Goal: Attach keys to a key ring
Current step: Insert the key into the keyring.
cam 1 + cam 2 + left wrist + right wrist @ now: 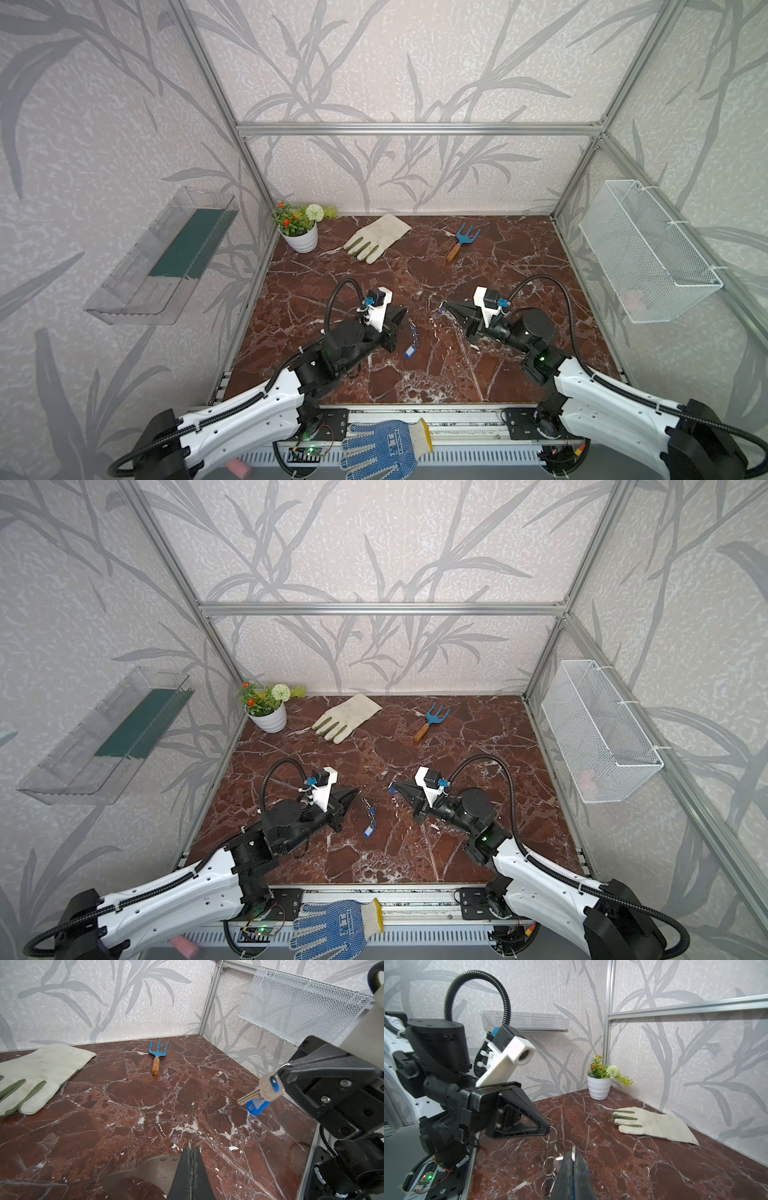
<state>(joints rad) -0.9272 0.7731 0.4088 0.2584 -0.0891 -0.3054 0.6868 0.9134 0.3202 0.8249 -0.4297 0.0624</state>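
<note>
The flat, half-moon, silver-grey metal key ring (145,1169) is pinched in the left gripper (190,1154) over the middle of the red marble worktop (124,1105), toward its front edge. Near it, the right gripper (281,1073) pinches the wire ring of a bright-blue plastic key tag (256,1106) bearing a silver key (255,1093). Another blue tag (410,350) shows beneath the left gripper.

Marble table (415,374): glove (376,237), fork (462,241), flowerpot (301,239)

Both arms (249,411): white shells (602,395), black joints (345,336), ribbed black cable loops (336,291), white wrist-camera mounts (380,313), blue plugs (368,300), green status LEDs (540,357).
</note>
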